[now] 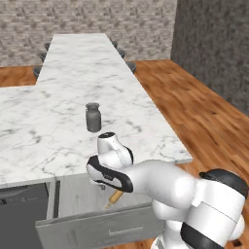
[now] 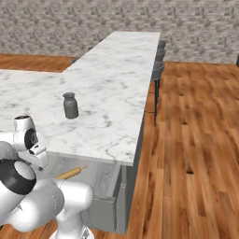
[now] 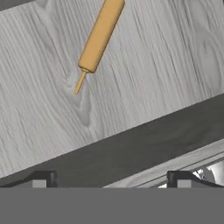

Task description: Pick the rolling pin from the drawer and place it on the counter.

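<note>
From the left base view I see the drawer (image 1: 97,226) pulled out below the front edge of the desk (image 1: 44,131), its panelled grey front and thin bar handle facing me and its pale inside exposed. The rolling pin (image 1: 115,197) lies on the drawer floor, near the middle of the drawer's width and close behind its front wall, with one narrow handle pointing down toward that wall. The arm bends over the drawer and hides most of the pin's body in that view. In the right base view the pin (image 2: 71,173) shows as a tan rod lying flat in the open drawer (image 2: 105,207), just under the overhang of the desk's (image 2: 116,93) front edge. In the hand view the rolling pin (image 3: 99,38) lies slanted on the pale wood-grain drawer floor (image 3: 166,65), its thin handle nearest the camera and its far end cut off by the picture's top edge. The hand (image 3: 112,179) hangs above the dark front wall of the drawer, well apart from the pin, with its two tips spread wide and nothing between them, so I read it as released. On the desk a dark grey lidded jar (image 1: 93,117) stands upright, back from the front edge and roughly above the drawer.
</note>
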Available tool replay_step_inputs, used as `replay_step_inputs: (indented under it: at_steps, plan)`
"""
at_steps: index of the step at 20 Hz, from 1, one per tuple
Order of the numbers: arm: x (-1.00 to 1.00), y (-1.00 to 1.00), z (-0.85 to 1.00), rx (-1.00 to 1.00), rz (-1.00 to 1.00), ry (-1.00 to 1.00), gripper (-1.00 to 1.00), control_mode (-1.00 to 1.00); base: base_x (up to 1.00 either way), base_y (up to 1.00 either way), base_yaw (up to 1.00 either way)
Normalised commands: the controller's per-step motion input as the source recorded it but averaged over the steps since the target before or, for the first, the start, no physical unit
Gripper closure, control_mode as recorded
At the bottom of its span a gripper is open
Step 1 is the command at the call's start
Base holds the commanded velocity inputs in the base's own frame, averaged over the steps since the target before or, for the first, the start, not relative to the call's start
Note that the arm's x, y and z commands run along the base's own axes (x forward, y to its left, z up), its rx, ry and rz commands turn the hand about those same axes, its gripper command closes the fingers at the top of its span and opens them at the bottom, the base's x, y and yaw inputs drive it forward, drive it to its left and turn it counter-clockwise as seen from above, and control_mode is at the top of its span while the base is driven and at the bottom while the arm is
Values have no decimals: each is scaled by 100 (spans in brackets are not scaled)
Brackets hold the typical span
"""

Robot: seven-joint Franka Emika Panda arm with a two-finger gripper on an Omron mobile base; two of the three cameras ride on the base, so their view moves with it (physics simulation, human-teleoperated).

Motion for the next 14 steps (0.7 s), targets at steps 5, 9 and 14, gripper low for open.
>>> replay_step_inputs:
  at_steps: [5,9,14]
  plan:
    - [4,0,-54,0,-3,0,-100,-100,0,0,0]
    - [16,3,-43,0,-2,0,-100,-100,0,0,0]
    - [23,7,-35,0,0,-3,-100,-100,0,0,0]
